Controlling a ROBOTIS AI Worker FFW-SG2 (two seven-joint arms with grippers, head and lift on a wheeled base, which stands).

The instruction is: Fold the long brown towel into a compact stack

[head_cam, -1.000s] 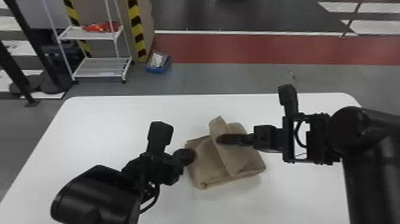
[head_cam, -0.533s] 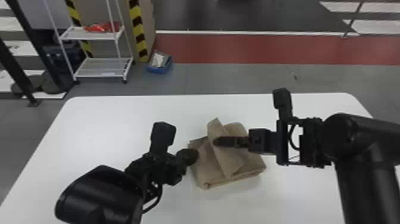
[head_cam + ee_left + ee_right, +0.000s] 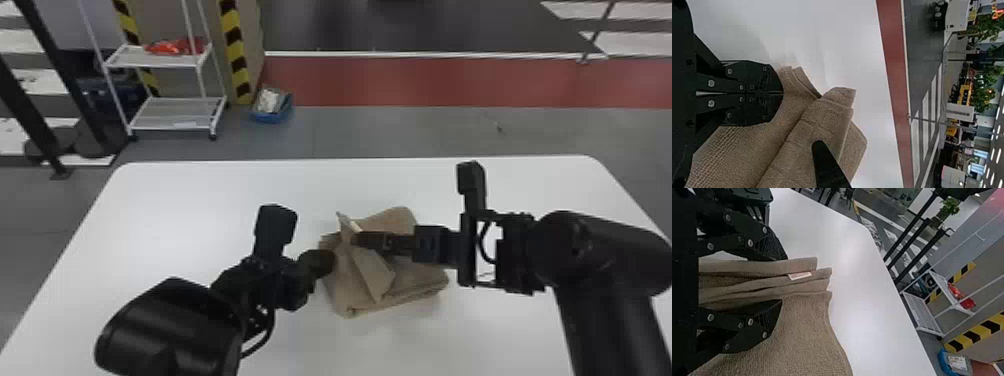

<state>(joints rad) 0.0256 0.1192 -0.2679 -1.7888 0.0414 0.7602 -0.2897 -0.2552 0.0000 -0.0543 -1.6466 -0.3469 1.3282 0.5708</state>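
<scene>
The brown towel [image 3: 417, 280] lies as a folded bundle on the table, with a narrow flap standing up near its left side. My left gripper [image 3: 327, 262] is at the bundle's left edge; in the left wrist view the left gripper [image 3: 783, 93] is shut over the towel [image 3: 801, 137], with no cloth visible between its tips. My right gripper [image 3: 356, 239] reaches in from the right, beside the raised flap. In the right wrist view the right gripper [image 3: 783, 280] stands open around several towel folds [image 3: 805, 286], one bearing a white label [image 3: 800, 275].
The white table [image 3: 200, 200] extends around the bundle on every side. Beyond its far edge stand a white wire shelf [image 3: 175, 112] and a blue bin [image 3: 272, 107] on the floor. Both forearms come over the table's near part.
The raised flap still stands up beside the right gripper, whose fingers seem to have parted. The right arm has moved slightly left, and the left gripper has stayed in place.
</scene>
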